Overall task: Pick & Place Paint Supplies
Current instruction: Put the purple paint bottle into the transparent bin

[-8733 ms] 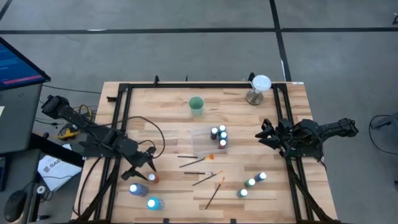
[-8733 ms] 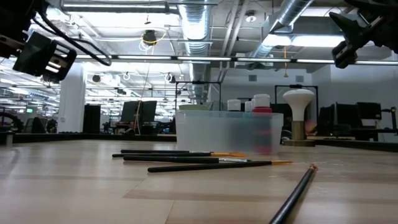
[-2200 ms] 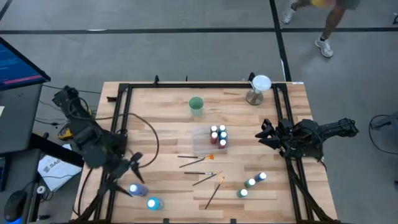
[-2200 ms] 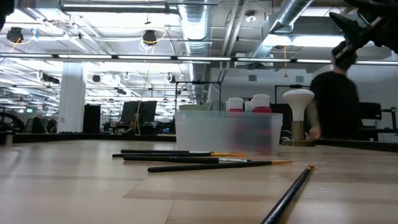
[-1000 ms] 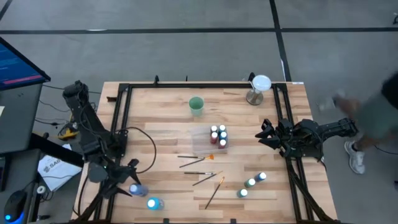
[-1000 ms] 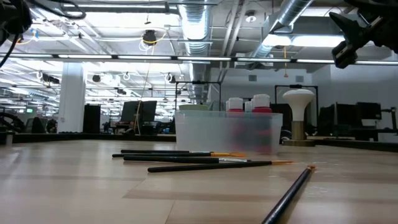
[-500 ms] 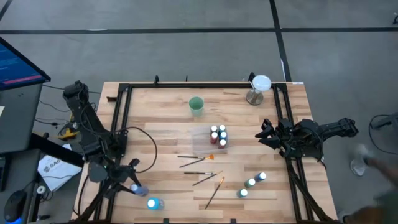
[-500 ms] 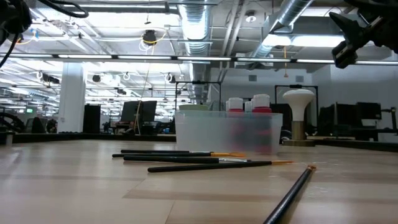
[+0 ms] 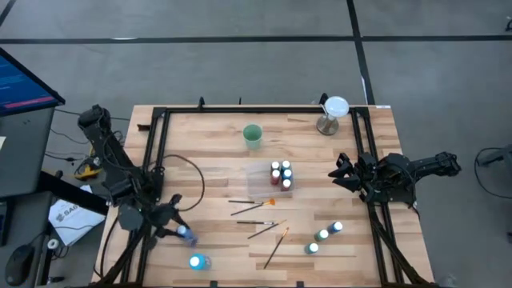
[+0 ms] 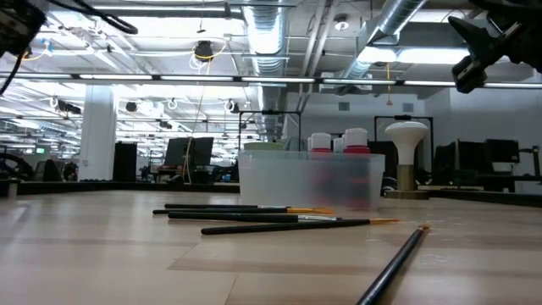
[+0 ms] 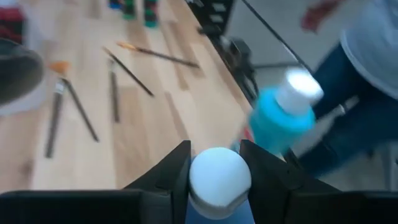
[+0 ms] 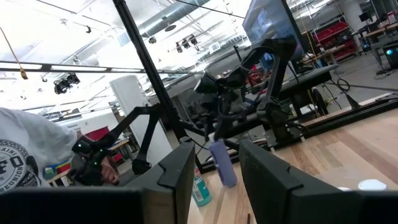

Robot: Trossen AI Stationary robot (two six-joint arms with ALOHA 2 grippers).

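In the high view my left gripper (image 9: 178, 230) is near the table's left front corner, shut on a blue paint bottle (image 9: 186, 234) with a white cap (image 11: 219, 177). A second, light blue bottle (image 9: 196, 261) stands nearer the front edge. Several thin paintbrushes (image 9: 254, 210) lie flat mid-table. A few capped bottles (image 9: 281, 174) stand in the clear tray (image 10: 309, 180). Three more bottles (image 9: 324, 234) stand front right. My right gripper (image 9: 340, 172) hangs open over the right rail, holding nothing. My left gripper pinches the blue bottle between its two fingers (image 11: 177, 171), which sit on either side of the white cap and neck (image 11: 214, 186). They come from the table's left, slanting down. In the right wrist view the bottle (image 12: 221, 163) is tilted and seems clear of the table.
A green cup (image 9: 253, 134) and a white lamp-like stand (image 9: 332, 112) sit near the far edge. A black frame (image 9: 152, 160) runs along the table's sides. A person in jeans (image 11: 348, 106) stands past the table edge. Bare wood lies between the left bottles and the brushes.
My left gripper has risen a little, turning, and taken the blue bottle with it. The bottle has left its place beside the light blue one and is now tilted. A person passing at the right has gone from the high view.
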